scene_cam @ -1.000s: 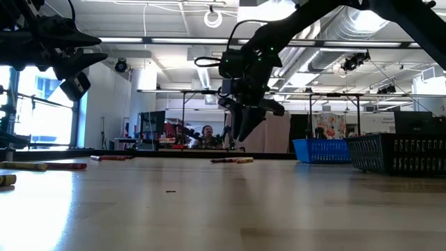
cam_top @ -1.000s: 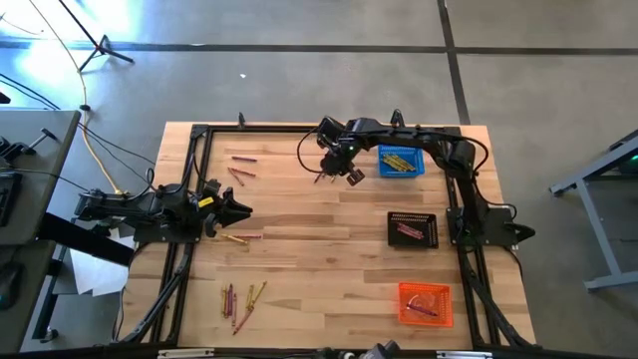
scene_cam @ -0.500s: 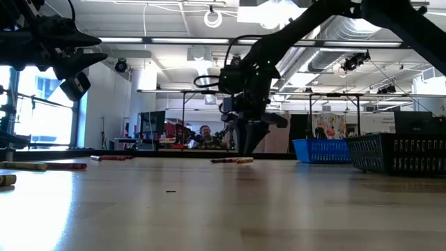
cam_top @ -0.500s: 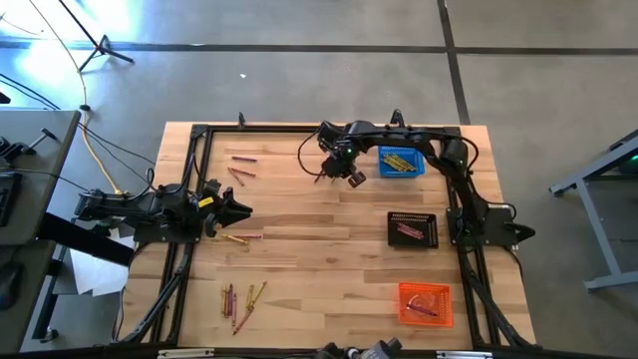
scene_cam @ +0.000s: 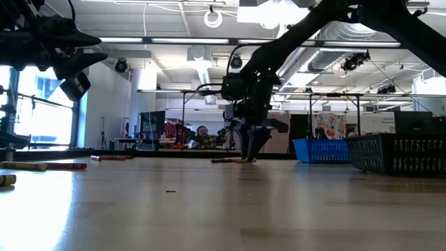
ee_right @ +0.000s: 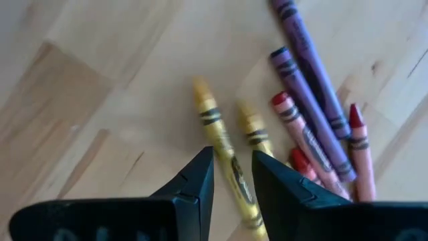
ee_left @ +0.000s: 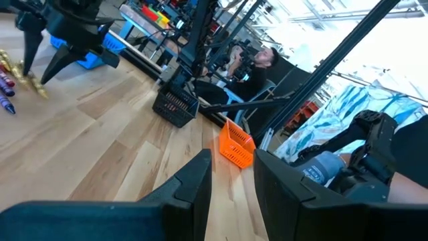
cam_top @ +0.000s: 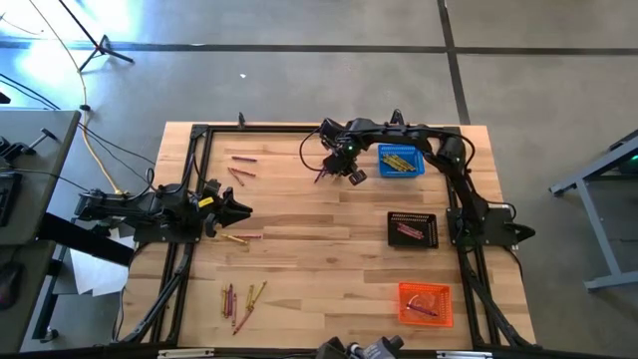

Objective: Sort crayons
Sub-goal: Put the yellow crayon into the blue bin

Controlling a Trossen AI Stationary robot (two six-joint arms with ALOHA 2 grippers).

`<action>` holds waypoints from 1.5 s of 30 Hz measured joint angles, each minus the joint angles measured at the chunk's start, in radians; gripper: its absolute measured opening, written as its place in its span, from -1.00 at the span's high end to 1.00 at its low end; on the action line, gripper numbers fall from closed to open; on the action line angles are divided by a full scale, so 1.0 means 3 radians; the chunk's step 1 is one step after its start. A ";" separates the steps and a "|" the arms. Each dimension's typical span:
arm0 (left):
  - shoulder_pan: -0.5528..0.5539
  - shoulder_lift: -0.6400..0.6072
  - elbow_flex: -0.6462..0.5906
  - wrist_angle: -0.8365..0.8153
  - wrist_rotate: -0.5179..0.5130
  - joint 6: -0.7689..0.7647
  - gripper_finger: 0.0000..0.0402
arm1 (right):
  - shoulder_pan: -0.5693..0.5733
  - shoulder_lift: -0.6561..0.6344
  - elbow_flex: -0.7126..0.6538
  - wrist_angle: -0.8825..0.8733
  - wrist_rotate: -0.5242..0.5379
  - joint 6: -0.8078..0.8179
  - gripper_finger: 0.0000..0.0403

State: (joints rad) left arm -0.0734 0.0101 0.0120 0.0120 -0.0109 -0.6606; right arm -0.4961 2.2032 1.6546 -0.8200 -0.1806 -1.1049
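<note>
We see the right end effector lowered to the wooden bench near its far edge, tips pointing down onto a small cluster of crayons. In the right wrist view its two dark fingers stand slightly apart with a narrow gap, straddling one yellow crayon that lies flat on the wood between them; the fingers are not closed on it and nothing is lifted. Just beside that one lie a second yellow crayon, some red crayons and two purple crayons, fanned out and partly touching. In the low view the tips meet the bench surface at the crayons.

Just to the right of this end effector sits the blue basket with yellow crayons in it. Nearer us along the right side are the black basket and the orange basket, each with crayons inside.

The left end effector hangs off the bench surface at the left side, fingers parted and empty. Loose crayons lie just below it, farther toward the front edge, and toward the far edge.
</note>
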 joint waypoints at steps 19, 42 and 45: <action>0.0000 0.0000 0.0001 -0.0001 -0.0001 0.0000 0.51 | -0.0004 0.0017 0.0009 -0.0366 -0.0037 0.0702 0.95; -0.0001 0.0001 0.0001 -0.0001 -0.0001 0.0000 0.51 | -0.0361 -0.0265 0.0684 -0.2217 -0.0873 0.1608 0.98; 0.0000 0.0000 0.0000 0.0000 -0.0001 -0.0001 0.51 | -0.0564 -0.0565 0.0397 -0.2089 -0.0899 0.1673 0.98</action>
State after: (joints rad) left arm -0.0734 0.0101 0.0122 0.0119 -0.0113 -0.6609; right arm -0.6653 2.0338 1.7736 -1.4466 -0.4504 -0.6030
